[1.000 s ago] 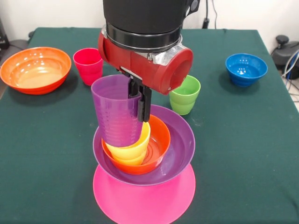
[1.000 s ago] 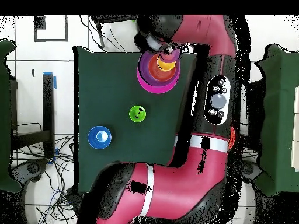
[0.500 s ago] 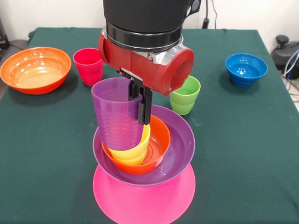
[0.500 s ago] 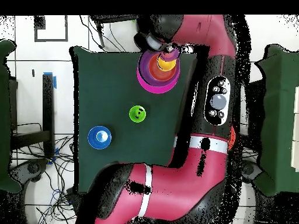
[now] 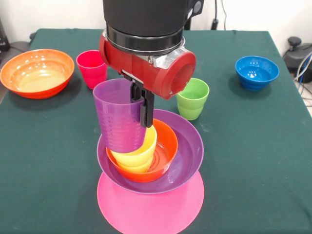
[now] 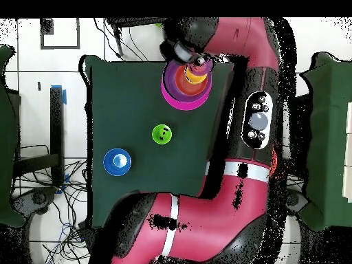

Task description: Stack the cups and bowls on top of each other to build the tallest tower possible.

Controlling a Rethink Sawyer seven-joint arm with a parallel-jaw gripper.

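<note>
Nearest the front edge of the green surface [image 5: 253,161] stands the tower [image 5: 150,170]: the upturned pink bowl [image 5: 151,207] as its base, the medium purple bowl [image 5: 183,153] sitting on that, the small orange bowl [image 5: 165,146] nested inside, and the yellow cup [image 5: 139,155] in the orange bowl. Just above, my hand [image 5: 143,105] is pinched narrow on the rim of the purple cup [image 5: 119,122], one finger inside the wall and one outside, and the cup hangs tilted with its ribbed bottom above the yellow cup, not inside it; I cannot tell whether the two are already touching. I judge this cup light, stiff and rather slippery, being glossy plastic, so the rim pinch is the sensible hold, though a thin wall gripped at one side will swing and sit crooked unless I lower it squarely. Nesting it upright into the yellow cup should add height, but a skewed release could tip it against the orange bowl. Farther back, the light green cup [image 5: 193,99] waits just behind the tower, the red cup [image 5: 92,68] stands beyond it to the side, and the large orange bowl [image 5: 36,72] and small blue bowl [image 5: 257,72] sit well apart near opposite edges, all untouched.
</note>
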